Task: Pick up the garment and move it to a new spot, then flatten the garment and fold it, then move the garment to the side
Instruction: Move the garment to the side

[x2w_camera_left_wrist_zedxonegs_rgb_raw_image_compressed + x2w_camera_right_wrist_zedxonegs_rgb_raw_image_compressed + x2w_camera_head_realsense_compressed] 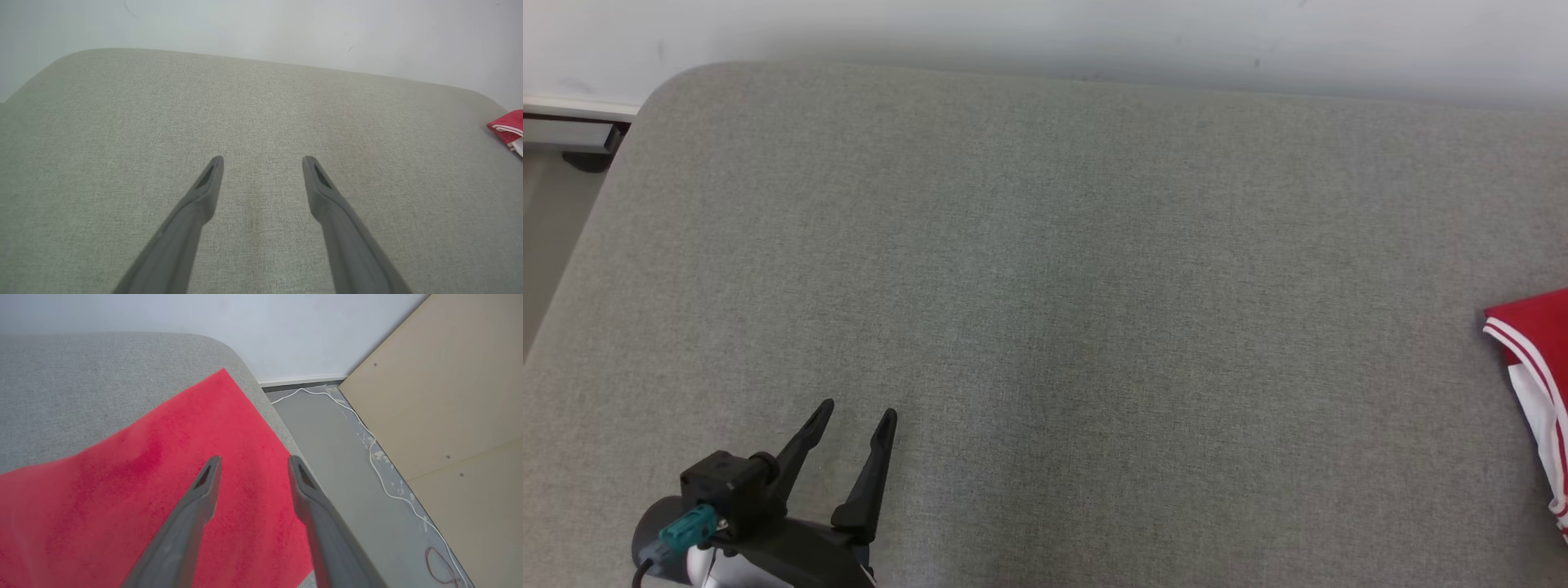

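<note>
Broadly, the grey cushion [1045, 286] took up nearly all of the head view, bare across its middle, with a pale wall [1045, 33] behind it at 12 o'clock. In the right wrist view a tan board [449, 396] stood at 3 o'clock beyond a strip of floor [335, 465]. The garment [1531, 343], red with white trim, lay flat at the cushion's 3 o'clock edge in the head view, cut off by the frame. It looked folded and parked to the side, which would fit the task's last step. The right gripper [254, 458] hung over it near a corner, claw spread with nothing between the fingers, probably so the cloth would rest undisturbed. The left gripper [859, 408] sat at 7 o'clock, well apart from the garment, claw also spread and empty above bare cushion, seemingly parked out of the way. A thin white cable [367, 437] trailed across the floor.
</note>
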Available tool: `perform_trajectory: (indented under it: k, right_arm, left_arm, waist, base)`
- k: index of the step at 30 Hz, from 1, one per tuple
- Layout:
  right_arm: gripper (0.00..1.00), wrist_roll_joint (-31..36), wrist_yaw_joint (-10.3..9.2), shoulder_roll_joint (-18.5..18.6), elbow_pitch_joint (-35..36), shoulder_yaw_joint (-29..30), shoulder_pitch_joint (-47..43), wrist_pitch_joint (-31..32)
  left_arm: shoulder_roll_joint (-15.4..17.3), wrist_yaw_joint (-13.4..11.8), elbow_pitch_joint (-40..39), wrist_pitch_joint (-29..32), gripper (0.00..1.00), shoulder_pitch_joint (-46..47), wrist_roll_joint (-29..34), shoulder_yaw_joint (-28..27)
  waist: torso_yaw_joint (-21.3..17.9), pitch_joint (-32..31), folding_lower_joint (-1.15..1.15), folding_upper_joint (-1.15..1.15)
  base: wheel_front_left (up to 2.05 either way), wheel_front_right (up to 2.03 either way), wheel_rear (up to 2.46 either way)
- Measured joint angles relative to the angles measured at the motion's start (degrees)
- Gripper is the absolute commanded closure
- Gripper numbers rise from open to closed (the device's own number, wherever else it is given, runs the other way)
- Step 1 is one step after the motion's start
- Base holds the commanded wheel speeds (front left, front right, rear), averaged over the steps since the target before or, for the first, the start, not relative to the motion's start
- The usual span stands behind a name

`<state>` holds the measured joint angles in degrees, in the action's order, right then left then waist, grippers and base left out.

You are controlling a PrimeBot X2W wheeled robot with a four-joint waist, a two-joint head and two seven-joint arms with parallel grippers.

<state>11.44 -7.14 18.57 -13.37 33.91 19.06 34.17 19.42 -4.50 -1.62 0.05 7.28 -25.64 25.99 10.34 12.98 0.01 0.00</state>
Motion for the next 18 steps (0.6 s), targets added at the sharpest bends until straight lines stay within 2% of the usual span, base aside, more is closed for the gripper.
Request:
perform_trajectory:
  k: [4,7,10,15,18]
  right_arm:
    - [0.00,-0.24,0.05,3.43,-5.52,-0.60,3.34,-1.47]
    - [0.00,-0.89,0.23,3.46,-6.53,-1.04,4.17,-2.53]
    - [0.00,-3.10,1.74,2.21,-7.98,-1.94,4.37,-5.06]
    - [0.00,-6.91,6.47,1.85,-9.70,-3.87,5.24,-12.12]
    - [0.00,-8.51,9.67,-0.77,-8.21,-6.26,4.93,-17.41]
  left_arm:
    - [-0.36,0.00,0.33,0.29,0.00,0.25,0.00,0.26]
    - [-0.48,0.01,0.46,0.36,0.00,0.35,0.00,0.33]
    - [-0.60,0.03,1.04,0.32,0.00,0.51,0.01,0.37]
    - [-1.03,0.02,1.54,-2.09,0.00,1.62,0.49,-0.29]
    - [-1.48,-0.02,2.78,-3.85,0.00,1.79,0.33,-1.63]
  waist:
    - [-0.56,-0.41,0.00,0.00]
    - [-0.82,-0.77,-0.01,-0.01]
    - [-1.17,-1.51,0.00,0.00]
    - [-1.69,-3.45,-0.01,-0.01]
    - [-2.06,-4.96,-0.01,-0.01]
  base:
    - [0.00,0.00,0.00]
    - [0.00,0.00,0.00]
    - [0.00,0.00,0.00]
    - [0.00,0.00,0.00]
    - [0.00,0.00,0.00]
